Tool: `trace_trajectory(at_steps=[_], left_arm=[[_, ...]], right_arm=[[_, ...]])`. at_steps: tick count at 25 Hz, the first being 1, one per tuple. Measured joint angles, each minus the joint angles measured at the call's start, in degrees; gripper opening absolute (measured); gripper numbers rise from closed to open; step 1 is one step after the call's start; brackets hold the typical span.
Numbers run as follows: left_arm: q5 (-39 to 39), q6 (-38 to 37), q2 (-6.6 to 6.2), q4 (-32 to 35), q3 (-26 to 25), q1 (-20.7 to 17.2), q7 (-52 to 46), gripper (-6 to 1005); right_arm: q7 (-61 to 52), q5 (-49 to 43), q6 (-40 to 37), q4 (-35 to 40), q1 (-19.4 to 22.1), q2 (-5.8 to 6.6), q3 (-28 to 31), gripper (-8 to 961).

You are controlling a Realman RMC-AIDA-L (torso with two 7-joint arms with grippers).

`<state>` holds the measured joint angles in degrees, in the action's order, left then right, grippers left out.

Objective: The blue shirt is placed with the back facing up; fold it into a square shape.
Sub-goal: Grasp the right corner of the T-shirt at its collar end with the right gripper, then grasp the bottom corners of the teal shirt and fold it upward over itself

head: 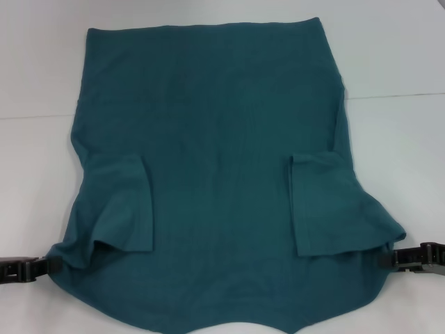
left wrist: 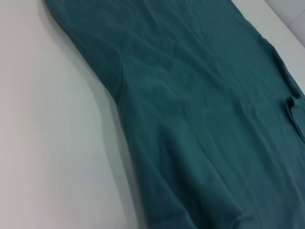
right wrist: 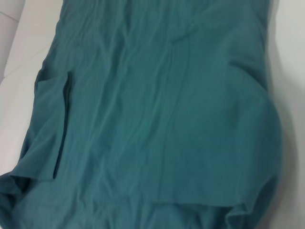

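Observation:
The blue shirt (head: 215, 139) lies spread on the white table, plain side up, hem at the far end. Both short sleeves are folded inward onto the body, the left sleeve (head: 122, 209) and the right sleeve (head: 327, 205). My left gripper (head: 47, 266) is at the near left corner of the shirt, and the cloth is drawn to a point between its fingers. My right gripper (head: 388, 257) is still open at the near right corner, closing. The wrist views show only the shirt (left wrist: 200, 119) (right wrist: 157, 109) and table, not the fingers.
The white table (head: 389, 56) surrounds the shirt on the left, right and far sides. A thin seam (head: 396, 95) crosses the tabletop behind the shirt's middle. The shirt's near edge runs out of the head view at the bottom.

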<state>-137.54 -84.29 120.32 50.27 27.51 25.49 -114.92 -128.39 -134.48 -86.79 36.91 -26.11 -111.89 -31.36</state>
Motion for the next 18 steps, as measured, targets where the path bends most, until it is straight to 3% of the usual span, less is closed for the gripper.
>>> trace_trajectory(at_steps=[2,12,18], left_arm=[[0.0,0.0,0.0,0.0,0.07,0.0,-0.06,32],[0.0,0.0,0.0,0.0,0.04,0.0,-0.26,32],[-0.21,-0.68,-0.47,0.08,-0.23,0.0,-1.13,32]], right_arm=[[-0.05,0.0,0.18,0.03,0.1,0.0,0.14,508],[0.38,0.01,0.66,0.09,0.53,0.01,0.17,67],[2.63,0.33,0.19,-0.03,1.91,-0.01,1.53,36]])
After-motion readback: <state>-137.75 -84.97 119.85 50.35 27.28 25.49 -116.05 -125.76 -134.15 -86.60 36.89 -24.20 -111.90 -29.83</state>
